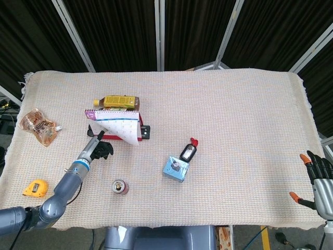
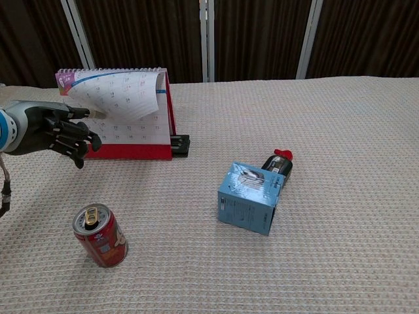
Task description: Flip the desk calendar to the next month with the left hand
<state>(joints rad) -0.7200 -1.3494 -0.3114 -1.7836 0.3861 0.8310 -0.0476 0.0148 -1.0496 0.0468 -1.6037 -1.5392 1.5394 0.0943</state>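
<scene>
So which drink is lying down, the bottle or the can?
The bottle with the yellow label is lying on its side behind the calendar. The red can stands upright, its pull-tab top facing up.

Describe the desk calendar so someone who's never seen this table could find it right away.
Look at the left half of the cloth-covered table. The desk calendar stands there on a red base, in front of a lying yellow-labelled bottle, with the left hand lifting its front page. It is the only upright thing with spiral binding and a date grid.
</scene>
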